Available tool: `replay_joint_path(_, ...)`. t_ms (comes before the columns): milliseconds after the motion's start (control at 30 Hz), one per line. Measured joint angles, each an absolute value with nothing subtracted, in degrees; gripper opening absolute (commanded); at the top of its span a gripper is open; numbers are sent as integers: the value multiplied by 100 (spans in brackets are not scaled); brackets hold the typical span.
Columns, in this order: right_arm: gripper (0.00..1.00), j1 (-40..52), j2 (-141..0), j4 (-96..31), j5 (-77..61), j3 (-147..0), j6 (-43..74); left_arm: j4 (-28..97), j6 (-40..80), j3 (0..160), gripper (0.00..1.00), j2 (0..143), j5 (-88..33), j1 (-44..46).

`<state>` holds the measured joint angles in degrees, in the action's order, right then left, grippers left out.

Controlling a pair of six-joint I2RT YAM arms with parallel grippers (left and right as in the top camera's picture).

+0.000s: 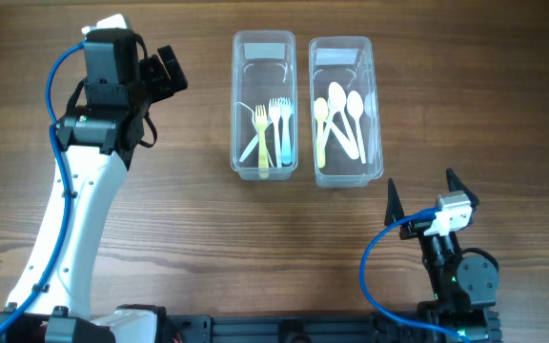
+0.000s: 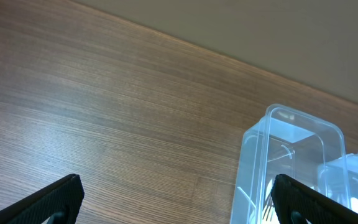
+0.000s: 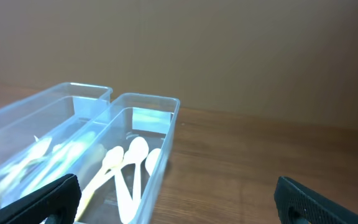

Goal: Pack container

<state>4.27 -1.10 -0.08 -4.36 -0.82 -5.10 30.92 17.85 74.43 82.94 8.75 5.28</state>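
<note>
Two clear plastic containers stand side by side at the back middle of the table. The left container holds three forks, yellow and pale blue-green. The right container holds several white and yellow spoons. My left gripper is open and empty, to the left of the fork container. My right gripper is open and empty, in front of the spoon container and to its right. The spoons show in the right wrist view.
The bare wooden table stretches around both containers. The left arm reaches up along the left side. The right arm's base with its blue cable sits at the front right edge.
</note>
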Motion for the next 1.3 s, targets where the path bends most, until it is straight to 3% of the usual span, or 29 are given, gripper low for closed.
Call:
replay_joint_path(1100,100,427,-108,-8,-451,-82,-701,3118,1785,7443,100,8267,875,528)
replay_joint_path(1300,100,427,-108,-5,-451,-82,-701,3319,1785,7435,100,7314,875,528)
